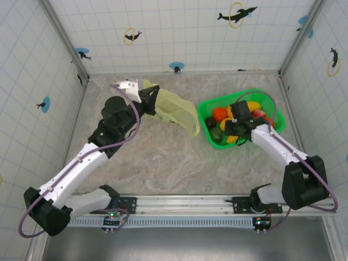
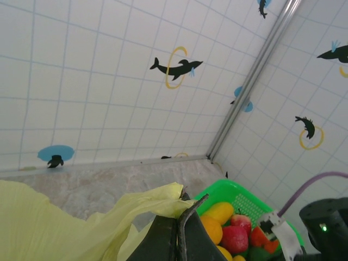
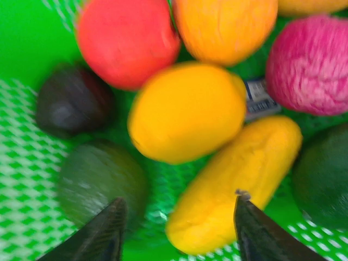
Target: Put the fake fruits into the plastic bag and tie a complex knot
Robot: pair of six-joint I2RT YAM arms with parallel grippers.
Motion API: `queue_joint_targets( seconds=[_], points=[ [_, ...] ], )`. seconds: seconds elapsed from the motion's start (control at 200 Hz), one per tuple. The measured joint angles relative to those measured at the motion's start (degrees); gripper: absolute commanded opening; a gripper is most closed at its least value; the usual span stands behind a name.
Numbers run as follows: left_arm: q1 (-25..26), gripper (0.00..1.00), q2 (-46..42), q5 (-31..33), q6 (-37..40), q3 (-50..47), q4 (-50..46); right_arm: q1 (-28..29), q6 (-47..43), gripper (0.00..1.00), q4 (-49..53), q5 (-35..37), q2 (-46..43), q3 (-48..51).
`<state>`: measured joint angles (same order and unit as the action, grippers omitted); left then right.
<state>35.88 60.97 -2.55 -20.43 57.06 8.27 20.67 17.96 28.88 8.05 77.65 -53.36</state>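
The yellow-green plastic bag [image 1: 176, 111] hangs open at the table's middle back, its rim pinched in my shut left gripper [image 1: 148, 98]. In the left wrist view the film [image 2: 81, 225] drapes from my left gripper [image 2: 182, 209]. The fake fruits [image 1: 220, 114] lie in a green basket [image 1: 209, 106] on the right. My right gripper [image 1: 235, 129] hovers low over them, open. In the right wrist view my right gripper [image 3: 176, 209] straddles a long yellow fruit [image 3: 239, 187], beside a round yellow one [image 3: 187, 111], a red one [image 3: 125, 41], a pink one [image 3: 307, 65] and a dark green one [image 3: 100, 182].
Tiled walls with dolphin prints close the table on three sides. The basket [image 2: 244, 196] stands close to the right wall, with bare marble-look table [image 1: 163, 157] between the arms and in front of the bag.
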Motion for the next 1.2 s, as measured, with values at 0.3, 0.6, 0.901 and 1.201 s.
queue_joint_targets(
  seconds=[0.3, 0.6, 0.901, 1.201],
  points=[
    [0.0, 0.0, -0.2, -1.6, -0.9, -0.2, -1.0, -1.0, -3.4, 0.78, -4.3, -0.9, 17.3, -17.2],
    [0.0, 0.0, -1.4, -1.7, -0.9, -0.2, -2.3, -1.2, -3.6, 0.82, -4.2, -1.9, 29.3, -20.8],
    [0.0, 0.0, -1.4, -1.7, -0.9, -0.2, -2.7, -1.8, -2.6, 0.67, -6.2, -1.8, 33.4, -21.2],
    [0.0, 0.0, -1.4, -1.7, -0.8, -0.2, -3.5, -2.3, -2.2, 0.56, -8.2, -1.0, 24.7, -18.4]
  ],
)
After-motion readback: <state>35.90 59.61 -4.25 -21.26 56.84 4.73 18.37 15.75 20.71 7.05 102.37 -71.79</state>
